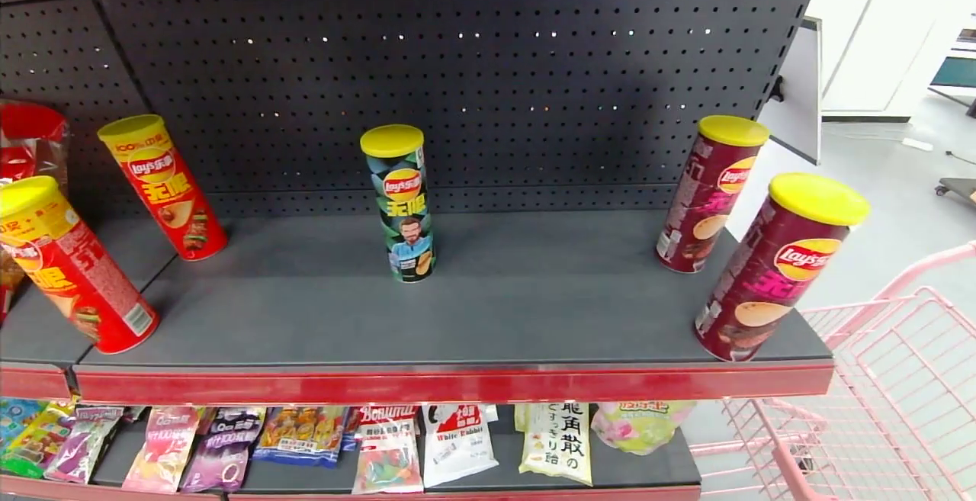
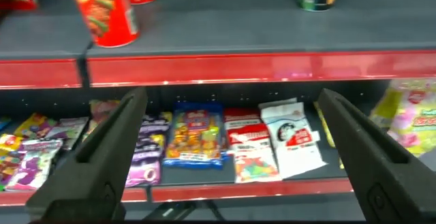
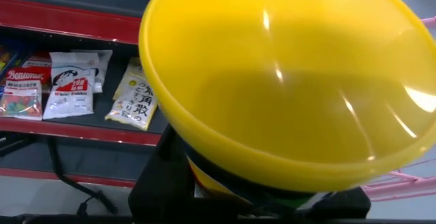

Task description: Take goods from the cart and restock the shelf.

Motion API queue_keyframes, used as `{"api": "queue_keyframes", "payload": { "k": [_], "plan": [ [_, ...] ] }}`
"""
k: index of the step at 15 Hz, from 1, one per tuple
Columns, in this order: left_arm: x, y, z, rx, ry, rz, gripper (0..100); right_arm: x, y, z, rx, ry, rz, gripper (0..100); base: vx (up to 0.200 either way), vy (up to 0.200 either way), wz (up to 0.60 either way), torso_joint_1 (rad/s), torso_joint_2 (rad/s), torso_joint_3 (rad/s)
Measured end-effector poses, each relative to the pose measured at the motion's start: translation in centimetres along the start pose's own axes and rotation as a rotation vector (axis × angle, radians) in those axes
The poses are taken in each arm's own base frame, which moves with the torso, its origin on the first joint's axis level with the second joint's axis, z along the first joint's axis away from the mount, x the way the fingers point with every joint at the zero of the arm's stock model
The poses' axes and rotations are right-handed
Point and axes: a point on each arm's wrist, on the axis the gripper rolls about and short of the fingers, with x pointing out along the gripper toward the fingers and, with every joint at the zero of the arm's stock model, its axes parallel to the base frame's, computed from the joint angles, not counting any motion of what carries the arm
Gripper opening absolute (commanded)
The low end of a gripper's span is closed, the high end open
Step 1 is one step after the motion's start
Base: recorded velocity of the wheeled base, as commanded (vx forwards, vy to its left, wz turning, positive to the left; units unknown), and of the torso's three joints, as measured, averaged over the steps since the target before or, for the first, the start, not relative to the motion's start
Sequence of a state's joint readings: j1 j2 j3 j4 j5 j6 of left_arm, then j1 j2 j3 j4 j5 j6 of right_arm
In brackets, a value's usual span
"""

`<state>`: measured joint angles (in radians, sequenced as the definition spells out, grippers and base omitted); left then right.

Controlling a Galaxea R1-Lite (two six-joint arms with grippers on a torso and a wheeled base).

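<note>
We judge shelving is in hand: right gripper [image 3: 253, 201] fingers clamp a yellow-lidded cylindrical chip can [image 3: 286, 74] (left gripper [image 2: 231, 98] fingers spread, empty); next, it likely needs standing mid-frame on the dark grey metal shelf [image 1: 534, 303].

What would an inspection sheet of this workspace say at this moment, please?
Surface: dark upper shelf with a red front edge.
Job's things: two red cans on the left, green can in the middle, two maroon cans on the right, all standing; pink cart at the right.
Clutter: snack bags on the lower shelf.
Grippers: left gripper open and empty, facing the lower shelf; right gripper shut on a yellow-lidded can.
Cables: black cable near the lower shelf's front.
Surroundings: perforated back panel; grey floor to the right.
</note>
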<state>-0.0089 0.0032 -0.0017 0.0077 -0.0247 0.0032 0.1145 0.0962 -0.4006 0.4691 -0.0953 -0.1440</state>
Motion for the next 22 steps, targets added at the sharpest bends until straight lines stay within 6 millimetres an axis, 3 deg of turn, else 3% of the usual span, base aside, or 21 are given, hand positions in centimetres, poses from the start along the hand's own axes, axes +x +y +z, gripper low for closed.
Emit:
{"api": "queue_keyframes", "payload": {
  "k": [6, 13, 17, 19, 22],
  "plan": [
    [0.0, 0.0, 0.0, 0.000, 0.000, 0.000, 100, 0.1, 0.0, -0.2, 0.000, 0.008, 0.001, 0, 0.000, 0.200, 0.00, 0.003, 0.00, 0.000],
    [0.0, 0.0, 0.0, 0.001, 0.002, -0.001, 100, 0.2, 0.0, 0.1, 0.029, -0.029, -0.003, 0, 0.000, 0.000, 0.00, 0.000, 0.00, 0.000],
    [0.0, -0.1, 0.3, 0.033, -0.001, -0.062, 100, 0.9, 0.0, 0.7, 0.048, -0.165, 0.015, 0, 0.000, 0.000, 0.00, 0.000, 0.00, 0.000],
    [-0.3, -0.2, 3.0, 0.005, -0.048, -0.093, 100, 1.6, 0.3, 0.2, 0.042, -0.182, 0.061, 0, 0.000, 0.000, 0.00, 0.000, 0.00, 0.000],
    [1.1, -0.3, 9.9, 0.010, -0.041, -0.180, 100, 2.0, 0.5, -0.6, 0.037, -0.152, 0.093, 0, 0.000, 0.000, 0.00, 0.000, 0.00, 0.000]
  ]
}}
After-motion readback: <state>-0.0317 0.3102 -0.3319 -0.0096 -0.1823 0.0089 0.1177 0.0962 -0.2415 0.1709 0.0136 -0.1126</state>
